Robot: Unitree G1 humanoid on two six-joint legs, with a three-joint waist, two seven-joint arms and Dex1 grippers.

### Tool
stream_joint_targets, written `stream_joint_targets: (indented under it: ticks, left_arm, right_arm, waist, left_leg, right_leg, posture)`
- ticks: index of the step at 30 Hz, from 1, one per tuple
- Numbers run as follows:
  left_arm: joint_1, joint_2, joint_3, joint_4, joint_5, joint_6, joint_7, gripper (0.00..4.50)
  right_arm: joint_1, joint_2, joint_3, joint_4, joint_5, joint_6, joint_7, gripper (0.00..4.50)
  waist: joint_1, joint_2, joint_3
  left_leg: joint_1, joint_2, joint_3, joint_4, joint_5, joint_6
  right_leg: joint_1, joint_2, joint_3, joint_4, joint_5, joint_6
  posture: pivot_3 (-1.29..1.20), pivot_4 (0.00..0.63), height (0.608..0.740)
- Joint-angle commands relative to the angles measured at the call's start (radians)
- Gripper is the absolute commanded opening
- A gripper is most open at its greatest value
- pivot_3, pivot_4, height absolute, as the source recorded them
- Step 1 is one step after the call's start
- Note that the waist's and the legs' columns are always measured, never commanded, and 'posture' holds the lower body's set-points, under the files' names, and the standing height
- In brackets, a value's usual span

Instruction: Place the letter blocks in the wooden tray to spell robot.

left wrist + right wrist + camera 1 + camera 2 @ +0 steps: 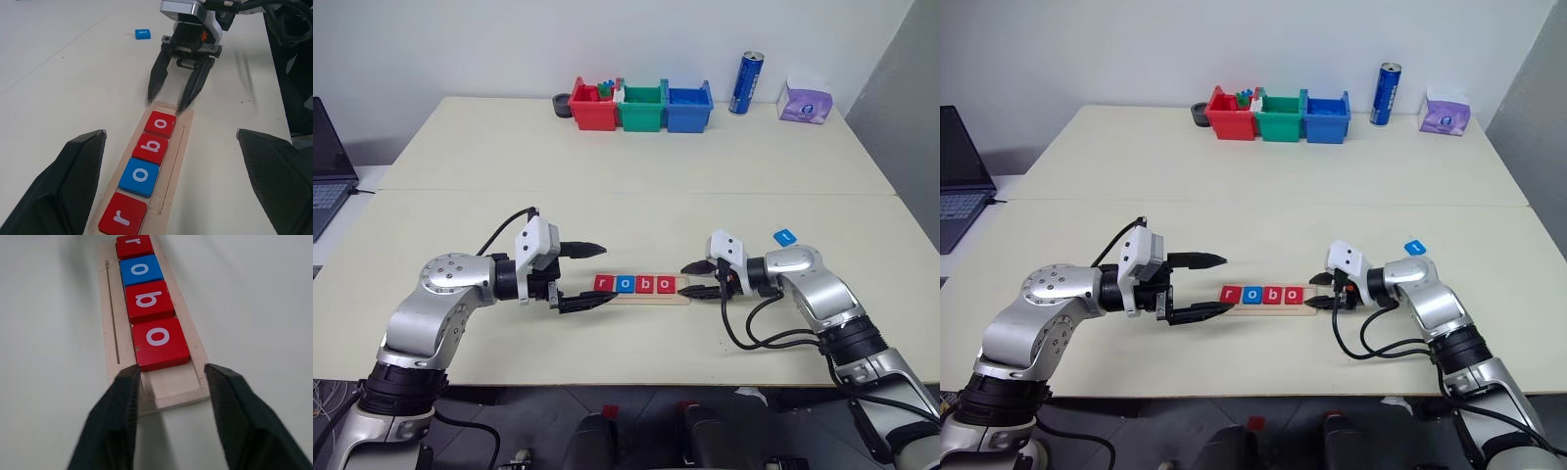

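Lay on the pale table [636, 211]: wooden tray [176, 384], smooth light strip with a lengthwise groove, carrying four glossy square letter blocks [635, 284], "robo". Sat between right gripper [700, 279], fingers parted and empty at the tray's bare end, and left gripper [589, 275], spread wide, empty. Rested apart behind the right arm: blue block [784, 237].

**Four tiles in the tray, one off to my right**

On the table [636, 211], the wooden tray [179, 147] lies crosswise between my left gripper [593, 275] and right gripper [697, 279]. Four letter blocks [634, 284] sit in it, r, o, b, o left to right. A fifth tile [784, 237], probably the t, lies behind my right arm.
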Motion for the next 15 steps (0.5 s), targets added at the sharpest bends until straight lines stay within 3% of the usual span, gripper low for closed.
stream_joint_targets:
  ticks: [1, 4, 15]
  left_arm:
    - [-0.014, 0.011, 0.006, -0.013, 0.003, -0.012, -0.005, 4.5]
    - [-0.018, 0.009, 0.004, -0.012, 0.003, -0.012, -0.004, 4.5]
    - [-0.018, 0.01, 0.006, -0.01, 0.009, -0.01, -0.005, 4.5]
  right_arm:
    - [-0.009, 0.007, -0.009, -0.01, 0.003, -0.016, 0.002, 0.97]
    - [-0.006, 0.01, -0.01, -0.017, 0.003, -0.014, 0.005, 0.04]
    - [0.004, 0.007, 0.001, -0.01, -0.018, -0.045, 0.0, 0.04]
  waist:
    - [0.0, 0.0, 0.0]
    - [0.0, 0.0, 0.0]
    - [0.0, 0.0, 0.0]
  left_leg:
    - [0.0, 0.0, 0.0, 0.0, 0.0, 0.0]
    - [0.0, 0.0, 0.0, 0.0, 0.0, 0.0]
    - [0.0, 0.0, 0.0, 0.0, 0.0, 0.0]
  right_leg:
    - [0.0, 0.0, 0.0, 0.0, 0.0, 0.0]
    - [0.0, 0.0, 0.0, 0.0, 0.0, 0.0]
    - [0.0, 0.0, 0.0, 0.0, 0.0, 0.0]
  posture:
    - [0.0, 0.15, 0.74]
    - [0.0, 0.15, 0.74]
    - [0.0, 0.15, 0.74]
